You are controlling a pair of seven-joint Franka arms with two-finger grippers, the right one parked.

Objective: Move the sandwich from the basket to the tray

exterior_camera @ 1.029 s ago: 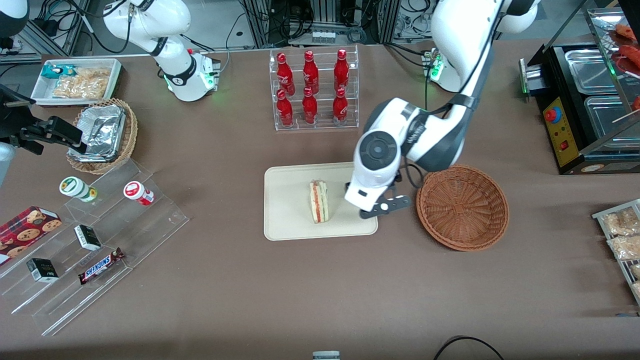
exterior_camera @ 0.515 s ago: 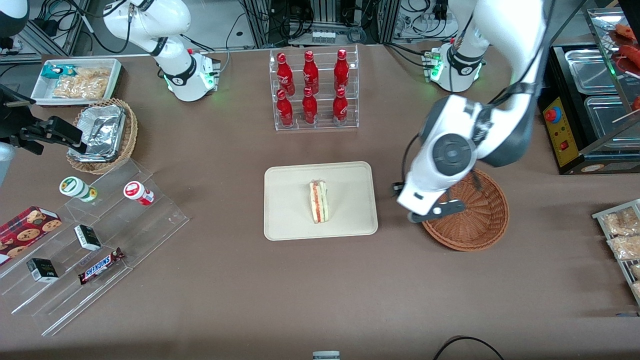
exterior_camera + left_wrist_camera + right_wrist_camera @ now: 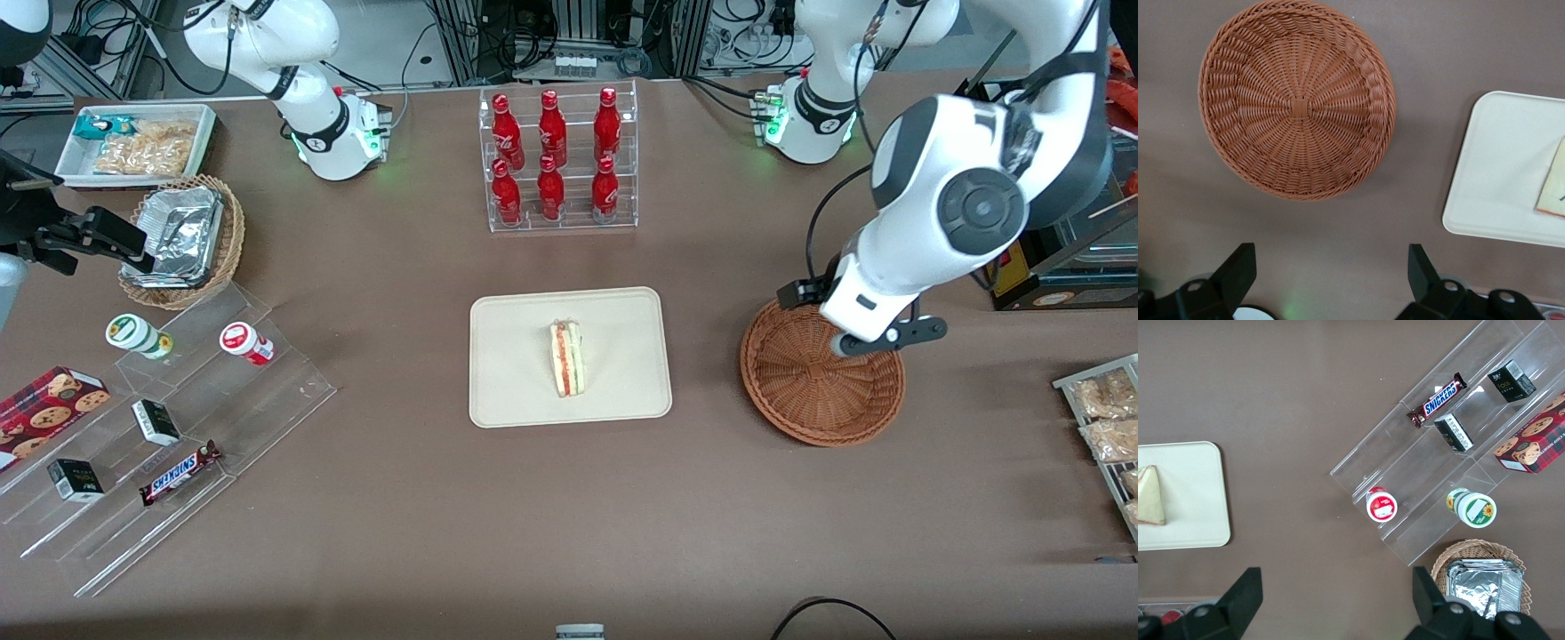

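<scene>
The sandwich [image 3: 566, 358] lies on the cream-beige tray [image 3: 520, 356], near its middle, with its red and green cut edge up. The reddish-brown basket [image 3: 818, 382] stands empty beside the tray, toward the working arm's end. My left gripper [image 3: 849, 313] hangs high over the basket's rim, on the side farther from the front camera, well apart from the sandwich. In the left wrist view the gripper [image 3: 1330, 257] is open and empty, with the basket [image 3: 1297, 107], the tray [image 3: 1501, 173] and a corner of the sandwich [image 3: 1553, 180] far below. The right wrist view also shows the sandwich [image 3: 1150, 497] on the tray [image 3: 1191, 493].
A clear rack of red bottles [image 3: 556, 160] stands farther from the front camera than the tray. A stepped acrylic shelf [image 3: 169, 418] with snacks, a tan basket with a foil container [image 3: 182, 236] and a white bin [image 3: 133, 142] lie toward the parked arm's end. A black appliance [image 3: 1049, 178] stands near the working arm.
My left gripper has left the tray's edge, moved toward the working arm's end and risen, and now hangs over the basket. The sandwich stays on the tray.
</scene>
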